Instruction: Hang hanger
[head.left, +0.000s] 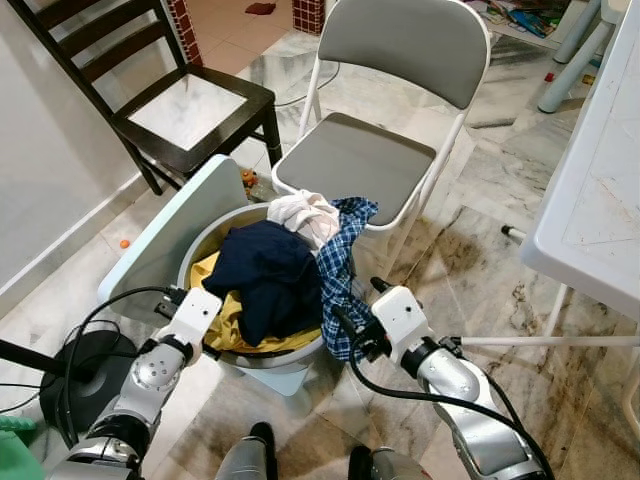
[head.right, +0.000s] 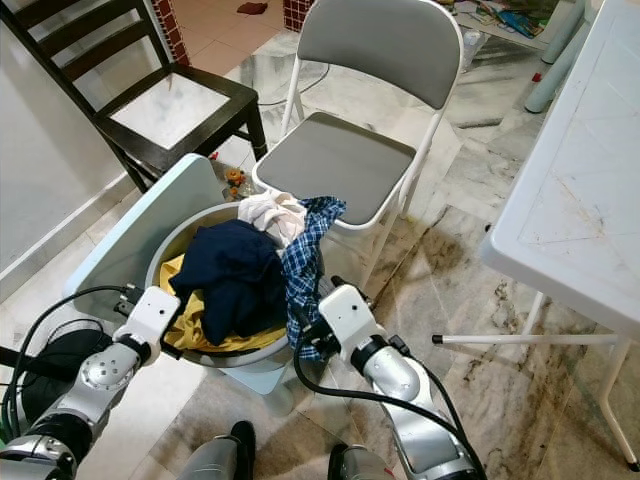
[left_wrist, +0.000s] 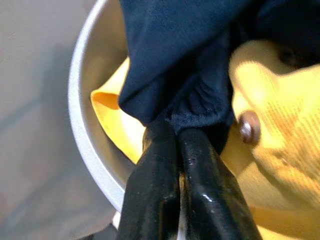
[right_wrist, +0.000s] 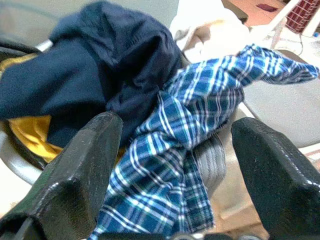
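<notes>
A round grey laundry basket (head.left: 192, 262) stands on a pale blue plastic chair before me, the chair's backrest on the left. It holds a navy garment (head.left: 268, 272) over a yellow one (head.left: 226, 322), a white cloth (head.left: 305, 215) and a blue plaid shirt (head.left: 340, 272) that hangs over the right rim. My left gripper (left_wrist: 172, 131) is at the left rim, shut, with the navy garment's hem (left_wrist: 195, 95) pinched at its tips. At the right rim my right gripper (right_wrist: 175, 125) is open, one finger (right_wrist: 85, 165) on each side of the plaid shirt (right_wrist: 200, 130).
A grey folding chair (head.left: 355, 160) stands just behind the basket and a dark wooden chair (head.left: 190, 110) at the back left by the wall. A white table (head.left: 600, 200) fills the right side. A black round object with cables (head.left: 85, 370) lies on the floor at my left.
</notes>
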